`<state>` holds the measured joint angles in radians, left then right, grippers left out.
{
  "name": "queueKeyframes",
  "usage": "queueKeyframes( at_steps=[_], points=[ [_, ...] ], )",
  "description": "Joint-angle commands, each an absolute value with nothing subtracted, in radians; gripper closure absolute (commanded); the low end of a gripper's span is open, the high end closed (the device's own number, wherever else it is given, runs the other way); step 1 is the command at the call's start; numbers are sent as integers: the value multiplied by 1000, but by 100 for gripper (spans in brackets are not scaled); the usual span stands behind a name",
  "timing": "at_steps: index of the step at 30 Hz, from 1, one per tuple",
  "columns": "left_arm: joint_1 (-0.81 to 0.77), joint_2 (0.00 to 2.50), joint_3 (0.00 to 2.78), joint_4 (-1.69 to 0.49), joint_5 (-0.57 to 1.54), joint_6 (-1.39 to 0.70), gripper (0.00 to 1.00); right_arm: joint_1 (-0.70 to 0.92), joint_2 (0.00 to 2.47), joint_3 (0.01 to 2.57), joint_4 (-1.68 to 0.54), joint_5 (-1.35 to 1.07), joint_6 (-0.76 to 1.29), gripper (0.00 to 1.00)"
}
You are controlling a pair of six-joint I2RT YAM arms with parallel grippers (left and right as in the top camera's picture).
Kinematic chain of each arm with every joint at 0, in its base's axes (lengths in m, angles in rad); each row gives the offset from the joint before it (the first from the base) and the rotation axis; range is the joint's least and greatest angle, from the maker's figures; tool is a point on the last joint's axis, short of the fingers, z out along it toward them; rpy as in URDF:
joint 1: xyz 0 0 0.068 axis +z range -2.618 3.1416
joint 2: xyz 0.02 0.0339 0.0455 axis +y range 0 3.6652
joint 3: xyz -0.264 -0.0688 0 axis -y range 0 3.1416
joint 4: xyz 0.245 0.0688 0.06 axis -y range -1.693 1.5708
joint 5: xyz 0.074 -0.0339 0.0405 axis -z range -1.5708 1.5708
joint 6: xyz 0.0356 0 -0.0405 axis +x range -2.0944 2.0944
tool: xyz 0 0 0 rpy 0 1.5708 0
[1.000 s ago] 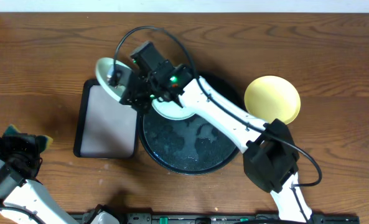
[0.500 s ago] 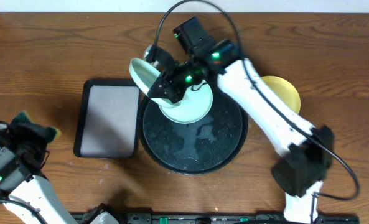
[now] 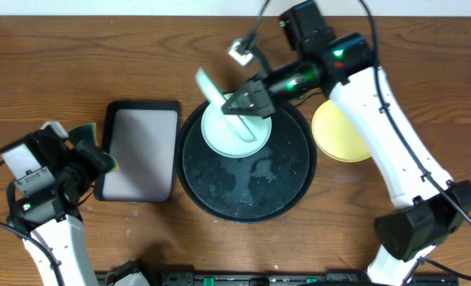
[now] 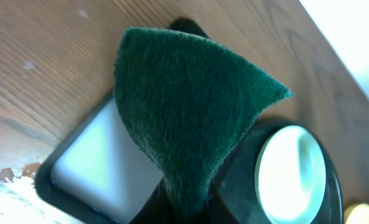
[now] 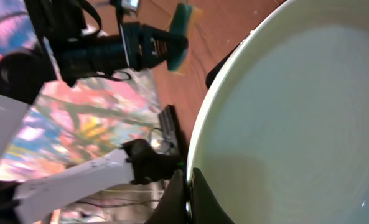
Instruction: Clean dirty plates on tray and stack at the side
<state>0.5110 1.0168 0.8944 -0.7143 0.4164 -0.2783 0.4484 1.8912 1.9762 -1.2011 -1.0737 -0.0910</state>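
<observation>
Wooden table (image 3: 60,63): right gripper (image 3: 235,105) pinches a tilted mint-green plastic plate (image 3: 209,85) by its rim, left gripper (image 3: 92,157) clamps a green scouring sponge (image 4: 184,106); level the plate before stacking.

Two plates (image 3: 237,137) pale mint-green; third plate (image 3: 342,131) pale yellow. Round tray (image 3: 247,191) glossy black. Rectangular tray (image 3: 140,151) black, whitish inside. Sponge (image 4: 184,112) dark green. Surface (image 3: 60,63) brown, wood-grained.

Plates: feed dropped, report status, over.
Right gripper shut on tilted mint plate over tray rim. Left gripper shut on sponge. Second mint plate on tray, yellow plate beside it. Nothing blocking.
</observation>
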Motion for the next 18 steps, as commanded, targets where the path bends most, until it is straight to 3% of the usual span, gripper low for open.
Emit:
queueKeyframes(
  at_steps=[1, 8, 18],
  points=[
    [483, 1005, 896, -731, 418, -226, 93, 389, 1877, 1982, -1230, -1209, -100, 99],
    [474, 1011, 896, -744, 418, -210, 93, 270, 1877, 1981, -1314, -1243, -155, 99],
    [474, 1014, 896, -748, 418, -210, 92, 271, 1878, 1942, -1335, -1216, -175, 99]
  ],
)
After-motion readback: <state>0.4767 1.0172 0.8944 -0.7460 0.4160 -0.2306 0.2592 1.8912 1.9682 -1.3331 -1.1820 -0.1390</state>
